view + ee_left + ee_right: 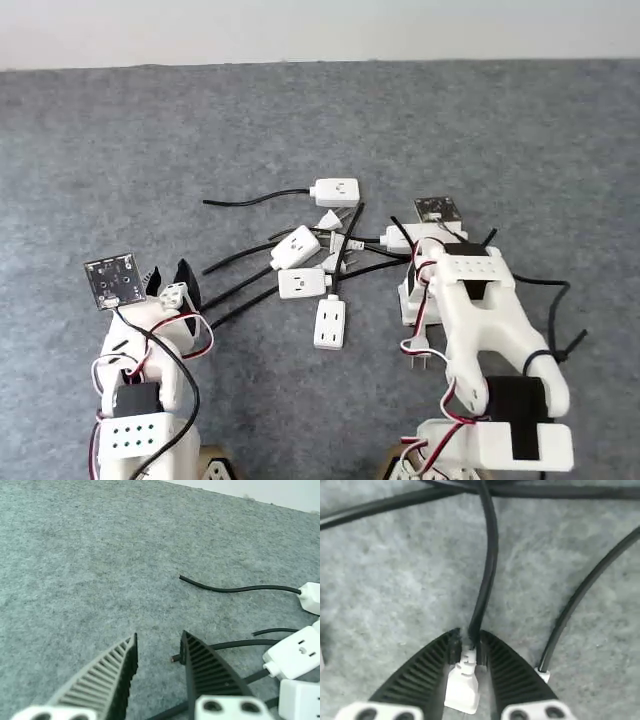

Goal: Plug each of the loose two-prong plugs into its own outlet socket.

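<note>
We count five outlet sockets [330, 323] on the desk [500, 130]. The right claw [468, 639] clamps one plug [462, 687], and the left claw [159, 642] stands apart.

**Grey felt mat under soft, even light**

A grey felt mat [300, 120] with a fuzzy, speckled nap covers the work surface. Along the mat's far edge runs a plain pale band [320, 30], either a wall or a bare surface; which one cannot be told. The line where they meet is straight. Light falls evenly across the mat, leaving only faint shadows.
</note>
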